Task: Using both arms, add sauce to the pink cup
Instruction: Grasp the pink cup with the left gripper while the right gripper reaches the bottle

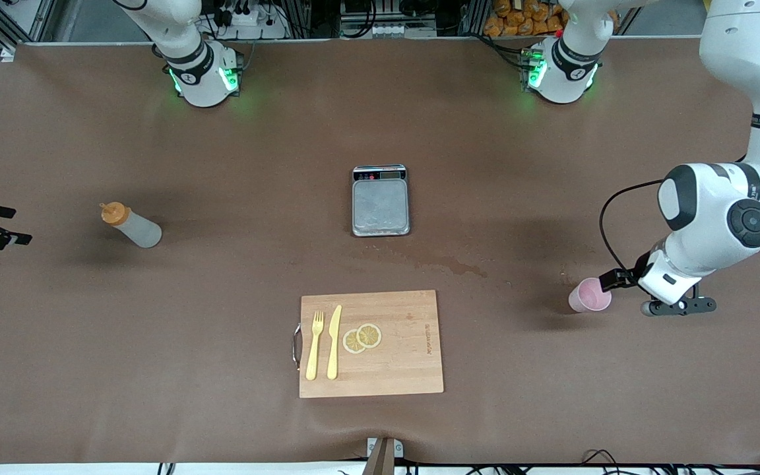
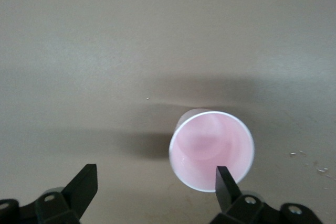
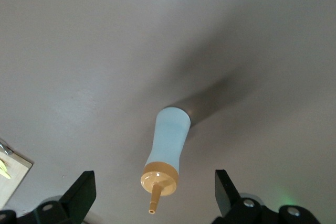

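The sauce bottle (image 1: 130, 225), whitish with an orange cap and nozzle, stands on the brown table toward the right arm's end. My right gripper (image 1: 14, 225) hovers at that end of the table, open. In the right wrist view the sauce bottle (image 3: 167, 153) shows some way off, between the spread fingers of the right gripper (image 3: 155, 190). The pink cup (image 1: 590, 295) stands upright toward the left arm's end. My left gripper (image 1: 617, 282) is still higher than the cup and open. In the left wrist view one fingertip (image 2: 224, 181) overlaps the rim of the pink cup (image 2: 212, 149), and the rest of the gap of the left gripper (image 2: 156, 182) holds nothing.
A small kitchen scale (image 1: 380, 201) sits mid-table. Nearer the front camera lies a wooden cutting board (image 1: 406, 343) with a yellow fork (image 1: 315, 344), a yellow knife (image 1: 334, 342) and two lemon slices (image 1: 361, 338). A damp stain (image 1: 446, 265) marks the cloth between them.
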`<move>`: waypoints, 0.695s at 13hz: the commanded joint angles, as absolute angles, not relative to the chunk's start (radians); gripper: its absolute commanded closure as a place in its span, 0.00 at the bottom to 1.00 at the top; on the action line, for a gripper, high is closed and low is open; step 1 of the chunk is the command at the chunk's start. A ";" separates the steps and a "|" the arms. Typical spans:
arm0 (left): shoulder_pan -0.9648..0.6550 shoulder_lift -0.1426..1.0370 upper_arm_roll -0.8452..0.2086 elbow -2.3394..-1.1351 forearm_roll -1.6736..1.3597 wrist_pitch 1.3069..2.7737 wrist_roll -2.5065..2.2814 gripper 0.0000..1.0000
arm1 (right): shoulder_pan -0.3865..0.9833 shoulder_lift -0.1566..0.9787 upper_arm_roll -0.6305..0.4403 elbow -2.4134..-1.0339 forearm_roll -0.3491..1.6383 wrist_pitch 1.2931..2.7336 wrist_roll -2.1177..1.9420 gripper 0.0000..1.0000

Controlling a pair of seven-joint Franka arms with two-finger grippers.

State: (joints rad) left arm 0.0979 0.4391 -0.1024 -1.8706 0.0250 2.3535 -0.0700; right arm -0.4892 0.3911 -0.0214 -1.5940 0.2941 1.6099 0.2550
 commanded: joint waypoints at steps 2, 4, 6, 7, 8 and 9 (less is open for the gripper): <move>0.101 0.479 -0.107 -1.855 0.045 2.376 -0.077 0.17 | -0.512 0.455 -0.002 -1.575 0.319 1.536 0.379 0.00; 0.100 0.492 -0.109 -1.850 0.040 2.379 -0.078 0.26 | -0.525 0.524 -0.003 -1.574 0.365 1.479 0.383 0.00; 0.095 0.500 -0.109 -1.847 0.038 2.379 -0.078 0.32 | -0.577 0.590 -0.003 -1.574 0.445 1.453 0.385 0.00; 0.095 0.508 -0.109 -1.845 0.037 2.379 -0.078 0.35 | -0.577 0.604 -0.003 -1.572 0.439 1.454 0.388 0.00; 0.095 0.511 -0.109 -1.844 0.035 2.379 -0.078 0.40 | -0.568 0.610 -0.003 -1.574 0.434 1.456 0.391 0.00; 0.095 0.514 -0.109 -1.844 0.035 2.379 -0.078 0.48 | -0.572 0.627 -0.003 -1.572 0.437 1.456 0.399 0.00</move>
State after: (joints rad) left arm 0.0995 0.4973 -0.1100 -1.8610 0.0250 2.3723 -0.0704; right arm -0.5565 0.6066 -0.0210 -1.5960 0.4148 1.4778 0.3702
